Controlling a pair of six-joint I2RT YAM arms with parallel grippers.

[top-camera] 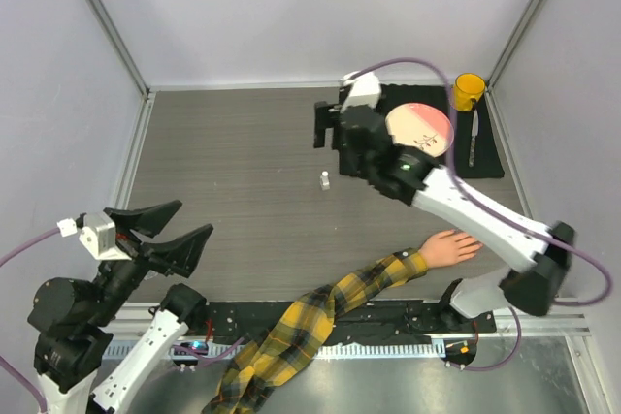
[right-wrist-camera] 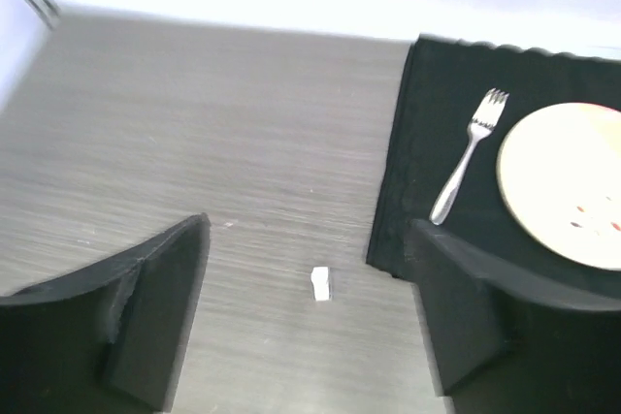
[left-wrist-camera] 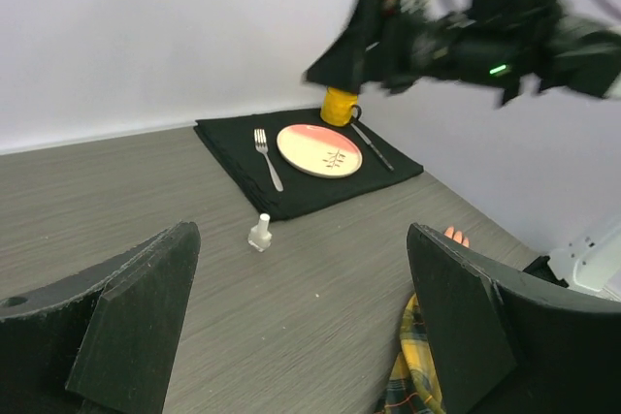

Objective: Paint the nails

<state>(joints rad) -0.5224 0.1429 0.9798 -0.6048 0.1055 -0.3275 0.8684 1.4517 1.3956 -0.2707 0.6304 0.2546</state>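
The peach mannequin hand lies flat at the front right, in a yellow-and-black plaid sleeve. Its nails are too small to make out; only fingertips peek past my left gripper's right finger. A small clear bottle with a white cap stands mid-table, also seen in the left wrist view and below the right wrist camera. My right gripper hovers behind the bottle, open, holding nothing. My left gripper is open at the front left, empty, far from the bottle and the hand.
A black placemat at the back right carries a pink plate, a fork, a knife and a yellow mug. Grey walls with metal posts enclose the table. The right arm reaches past the mannequin hand.
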